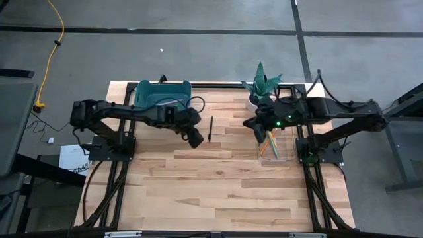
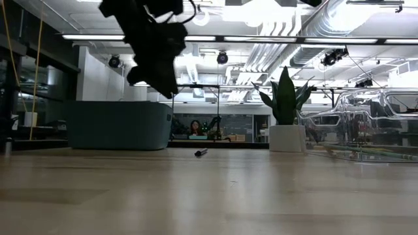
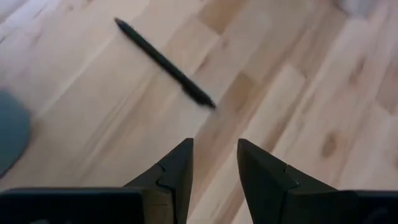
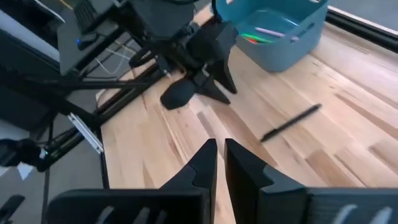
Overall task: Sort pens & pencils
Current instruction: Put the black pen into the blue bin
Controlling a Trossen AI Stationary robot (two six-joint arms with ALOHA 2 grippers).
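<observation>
The wooden table is nearly bare. One black pen is lying just beside the teal bin. The left gripper, fingers apart and empty, is hovering near it; it should probably lower squarely across the pen's middle. The right gripper, nearly closed, is waiting over the clear tray.

Left hand over wooden surface, just beside black pen lying alone on boards. Teal bin at far edge behind left arm. Right hand above clear tray holding pencils. Potted plant behind it.
</observation>
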